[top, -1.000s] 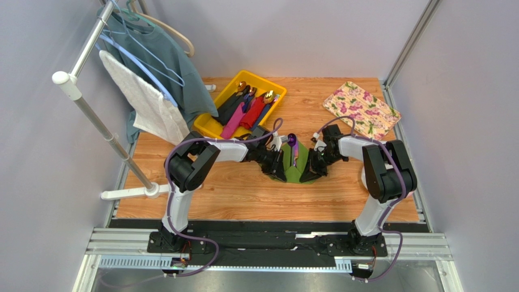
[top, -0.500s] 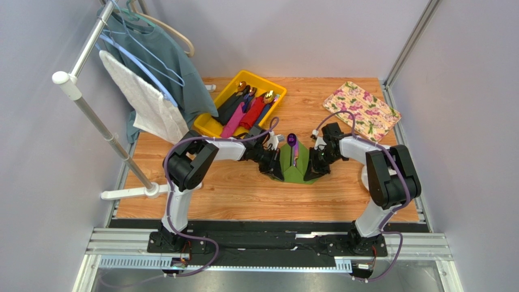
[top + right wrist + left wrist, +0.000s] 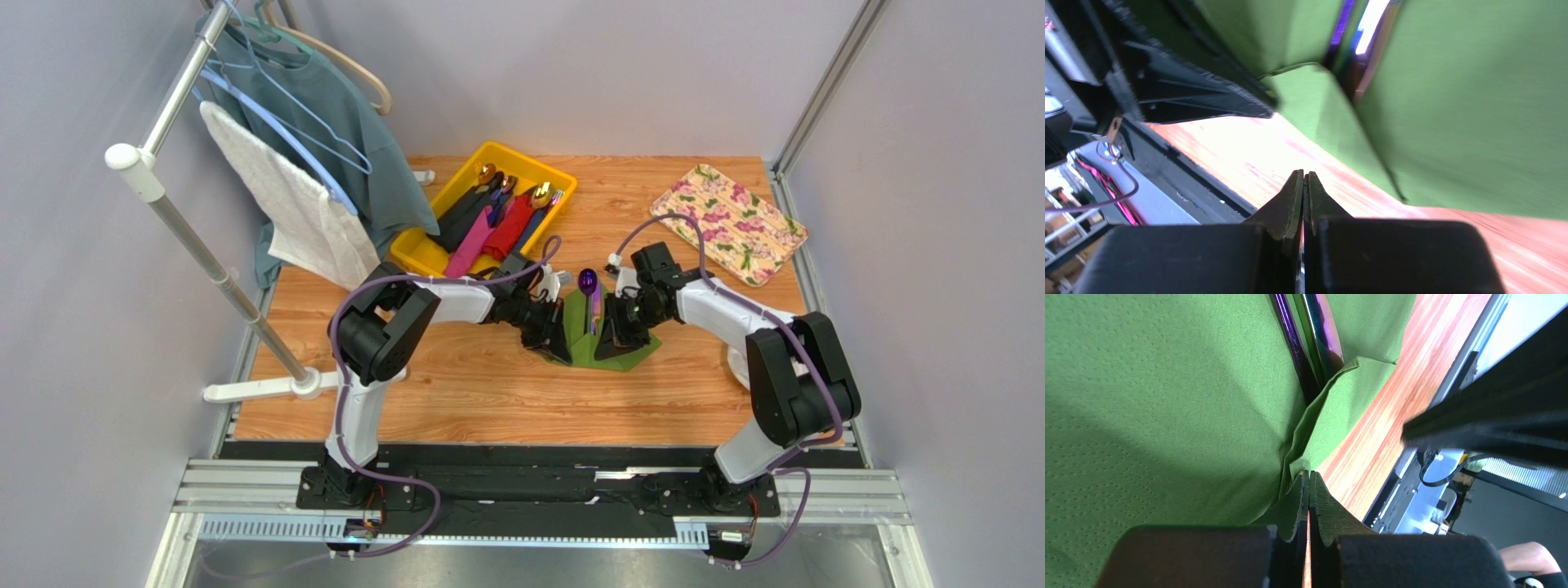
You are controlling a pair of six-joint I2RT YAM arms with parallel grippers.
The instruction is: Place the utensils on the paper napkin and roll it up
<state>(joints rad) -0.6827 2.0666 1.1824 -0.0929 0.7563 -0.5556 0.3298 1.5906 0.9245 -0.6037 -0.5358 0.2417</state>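
Both arms rise from the near edge of the table (image 3: 491,398), bend at the elbow and reach inward and low, so the two wrists face each other across the napkin (image 3: 633,348). The left gripper (image 3: 555,336) lies close to the wood. Its jaws are pressed together on the napkin's left edge, which stands up as a fold. The right gripper (image 3: 612,331) points down at the right side. Its jaws are also closed, with nothing between them; bare wood is under the tips and the napkin is just beyond. The utensils (image 3: 593,306) lie along the middle of the napkin, with a purple spoon head toward the far side. Farther back, a yellow tray (image 3: 426,252) holds more of them, and a floral mat (image 3: 727,221) lies at the far right.
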